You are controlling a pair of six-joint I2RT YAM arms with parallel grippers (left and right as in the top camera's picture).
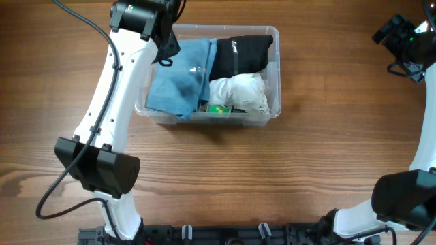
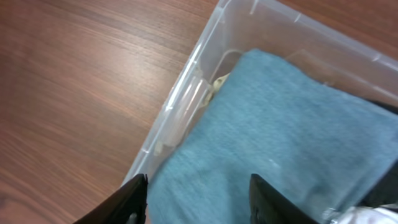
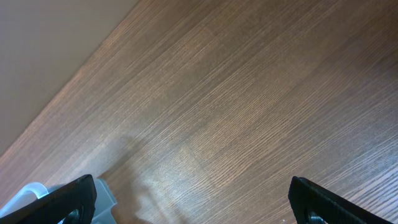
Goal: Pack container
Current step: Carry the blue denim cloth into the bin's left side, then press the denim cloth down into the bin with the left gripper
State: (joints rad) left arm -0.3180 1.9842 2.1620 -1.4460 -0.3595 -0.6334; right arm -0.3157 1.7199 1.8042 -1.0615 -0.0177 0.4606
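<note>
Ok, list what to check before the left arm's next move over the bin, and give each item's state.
1. Left fingers open and empty: ok.
2. Left fingers over the blue towel, at one end of the container: ok.
3. Blue towel wholly below the rim: cannot tell; its front edge lies close to the wall.
4. Black garment and white garment inside the container: ok.
5. Right fingers open, over the table, apart from the container: ok.
</note>
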